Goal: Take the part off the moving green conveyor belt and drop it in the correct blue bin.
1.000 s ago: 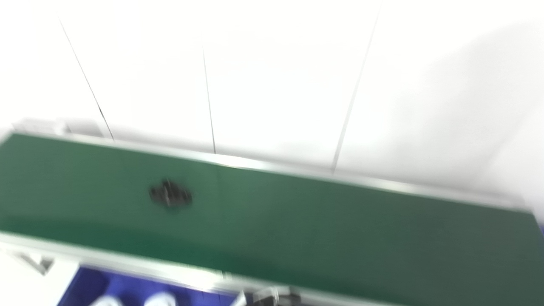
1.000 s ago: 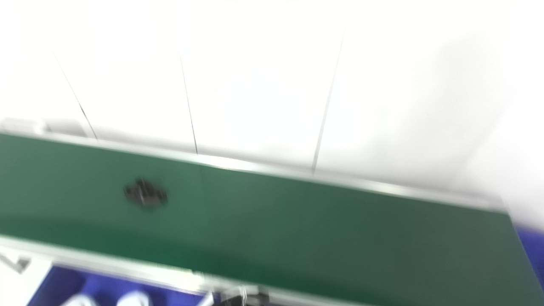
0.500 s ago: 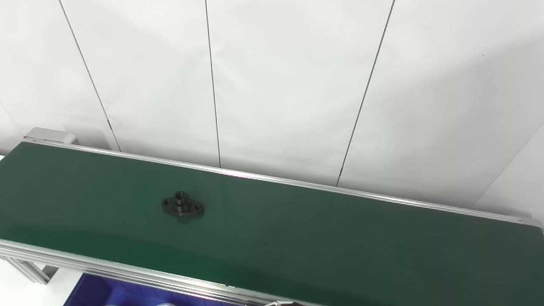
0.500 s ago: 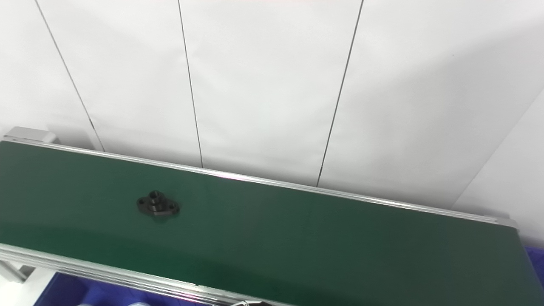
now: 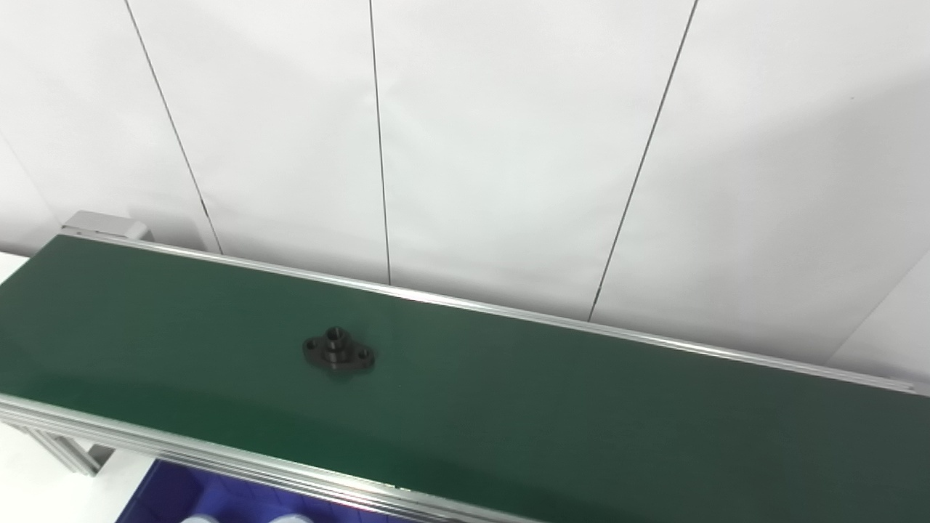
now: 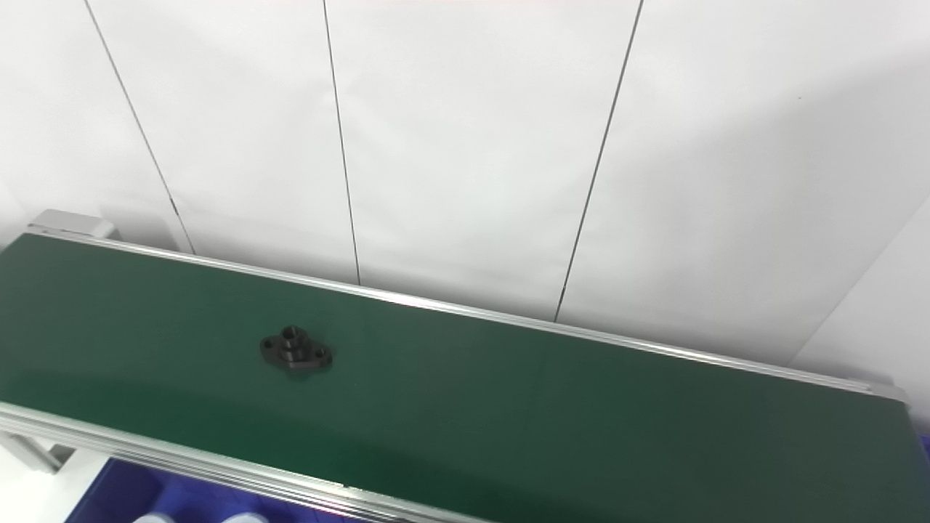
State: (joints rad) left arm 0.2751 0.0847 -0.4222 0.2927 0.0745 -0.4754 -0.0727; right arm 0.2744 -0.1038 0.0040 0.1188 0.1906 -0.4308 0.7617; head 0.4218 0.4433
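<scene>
Left eye view: blue bin (image 5: 182, 494) below conveyor belt (image 5: 581, 407) holds white objects (image 5: 290, 519).

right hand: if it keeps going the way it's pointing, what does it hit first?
Cannot say: neither hand is in either view, so its heading is unknown. What shows is the black part lying alone on the green belt, with a blue bin below the belt's near edge.

A white panelled wall (image 5: 508, 145) with thin dark seams rises behind, a grey metal block (image 5: 105, 224) sits at the far left corner, and a white surface (image 5: 29, 494) shows at lower left.
</scene>
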